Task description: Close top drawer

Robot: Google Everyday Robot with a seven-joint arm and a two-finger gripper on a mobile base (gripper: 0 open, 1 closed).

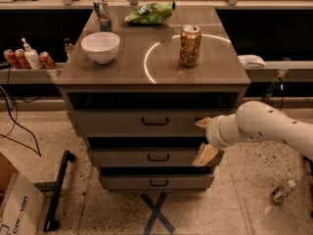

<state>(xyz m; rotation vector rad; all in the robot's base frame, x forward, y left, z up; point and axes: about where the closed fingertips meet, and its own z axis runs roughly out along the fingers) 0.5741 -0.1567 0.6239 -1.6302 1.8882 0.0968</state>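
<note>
The top drawer of the grey-brown cabinet stands partly out, with a dark gap under the cabinet top. Its flat front carries a small dark bar handle. My gripper is at the right end of that front, on a white arm coming in from the right. Its two tan fingers are spread apart one above the other: the upper fingertip is against the top drawer's front, and the lower one is level with the middle drawer. It holds nothing.
On the cabinet top stand a white bowl, a gold can, a blue can and a green chip bag. The bottom drawer also juts out. A cardboard box, a black bar and a bottle lie on the floor.
</note>
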